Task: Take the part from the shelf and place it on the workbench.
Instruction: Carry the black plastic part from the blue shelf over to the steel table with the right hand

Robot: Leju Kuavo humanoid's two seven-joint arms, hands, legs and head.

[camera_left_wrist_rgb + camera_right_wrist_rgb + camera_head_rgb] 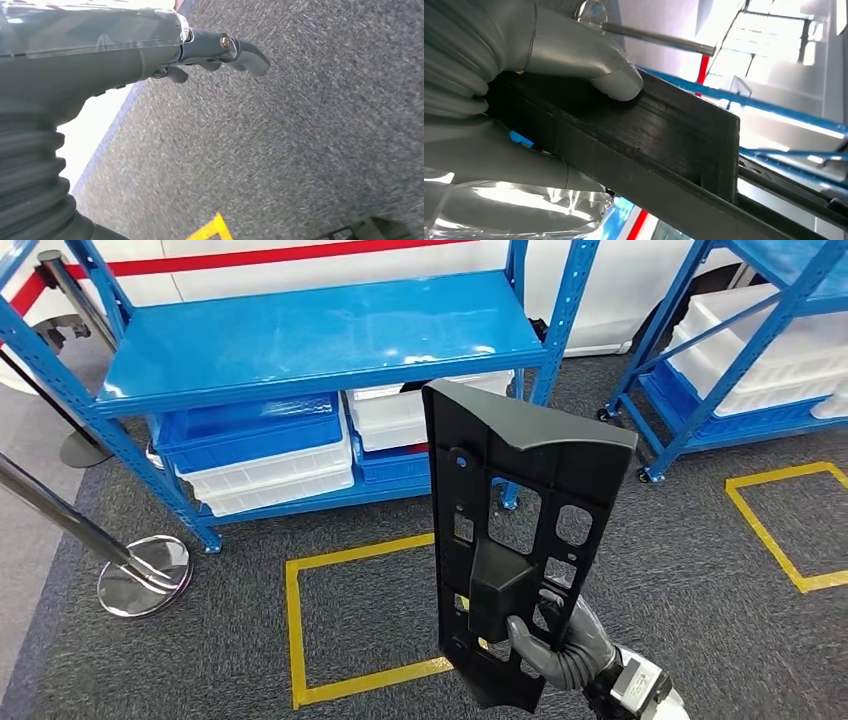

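Observation:
A large flat black plastic part (pixel 520 520) with several cut-outs stands upright in front of me, held clear of the blue shelf (pixel 310 335). My right hand (pixel 560 645) grips it near its lower end. In the right wrist view the thumb (pixel 594 65) presses on the part's black edge (pixel 664 135). My left hand (pixel 220 50) hangs over the grey carpet, fingers stretched out with nothing in them.
Blue and white bins (pixel 265 450) sit under the shelf's bare top board. A second blue rack (pixel 740 350) with white bins stands at the right. Yellow tape squares (pixel 360 620) mark the carpet. A chrome post with a round base (pixel 145 575) stands at the left.

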